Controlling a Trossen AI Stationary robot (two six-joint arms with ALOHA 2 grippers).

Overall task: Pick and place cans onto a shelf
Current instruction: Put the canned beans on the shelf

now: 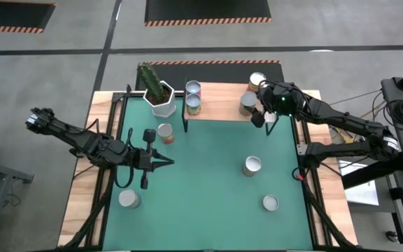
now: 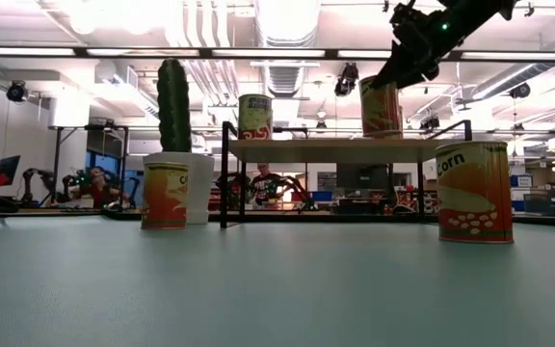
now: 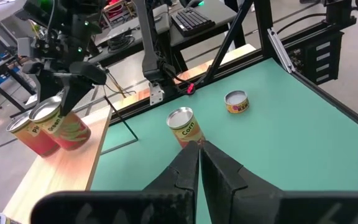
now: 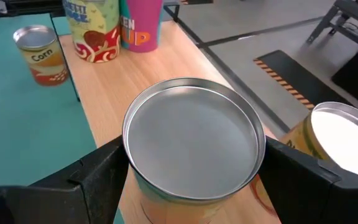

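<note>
The light-wood shelf (image 1: 222, 105) stands at the mat's far edge. Two cans (image 1: 193, 96) stand at its left end and one can (image 1: 257, 80) at its far right. My right gripper (image 1: 255, 106) is part open around another can (image 4: 191, 140) near the shelf's right end; that can stands on the board (image 2: 382, 106). Several cans stand on the green mat: (image 1: 164, 133), (image 1: 252, 166), (image 1: 270, 203), (image 1: 129, 199). My left gripper (image 1: 168, 162) is shut and empty, over the mat's left half. My right gripper is part open around the can, with its two fingers at the sides just below the silvery top rim (image 4: 129, 155). The fingers (image 4: 98, 174) come slanting down from the table's right side. The can stands upright with its bottom on the shelf board.
A white hexagonal cactus pot (image 1: 161, 98) stands left of the shelf. The shelf's black legs (image 2: 224, 173) reach down to the mat. Black frame rails run along the table's left and right sides. The mat's middle (image 1: 208, 175) has free room.
</note>
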